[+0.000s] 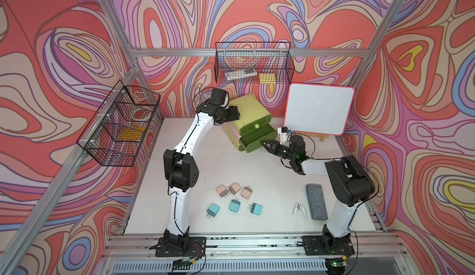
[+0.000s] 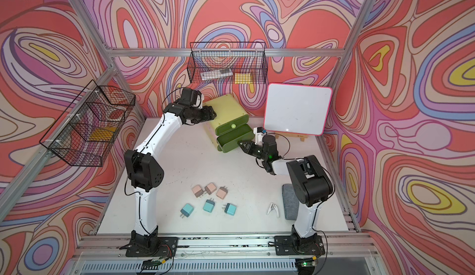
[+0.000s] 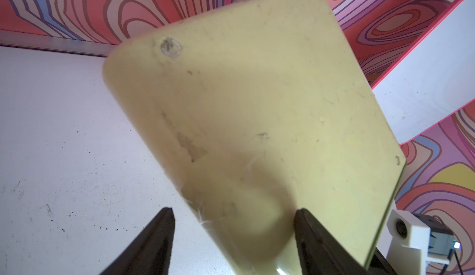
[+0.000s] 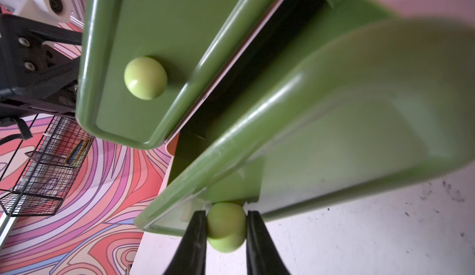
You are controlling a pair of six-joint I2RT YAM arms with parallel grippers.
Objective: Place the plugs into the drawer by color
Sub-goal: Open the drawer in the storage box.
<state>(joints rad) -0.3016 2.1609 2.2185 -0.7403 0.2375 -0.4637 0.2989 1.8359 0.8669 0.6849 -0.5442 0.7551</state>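
Clerk: Chest (image 1: 253, 106), yellow-green plastic, w/ drawers, sitting upper centre of frame in both top views, turned at an angle. Who's holding it?

Checker: L gripper (image 1: 235, 113) is resting at chest's left edge. In left wrist view its fingers (image 3: 316, 240) are straddling a corner of the yellow panel, wide open, apparently just resting against it as a brace. R gripper (image 4: 226, 213) is pinching the ball knob (image 4: 226, 232) of the drawer (image 1: 254, 147) under the top one. That drawer is standing part-way out. Middle or bottom, can't tell.

Clerk: Handling?

Checker: Judging it light, stiff, hollow, so likely skidding or tipping w/o the brace. Knob is looking smooth and round, so the pinch is probably wanting to sit behind its widest part or it's slipping off.

Clerk: Plugs?

Checker: 3 pink plugs (image 1: 234, 189) and 3 teal plugs (image 1: 234, 205) are lying loose, lower centre of frame, well apart from chest. Green ones aren't showing anywhere. Probably light, rigid, slick at the rounded corners. Best gripping across flat sides of the body, not the prongs.
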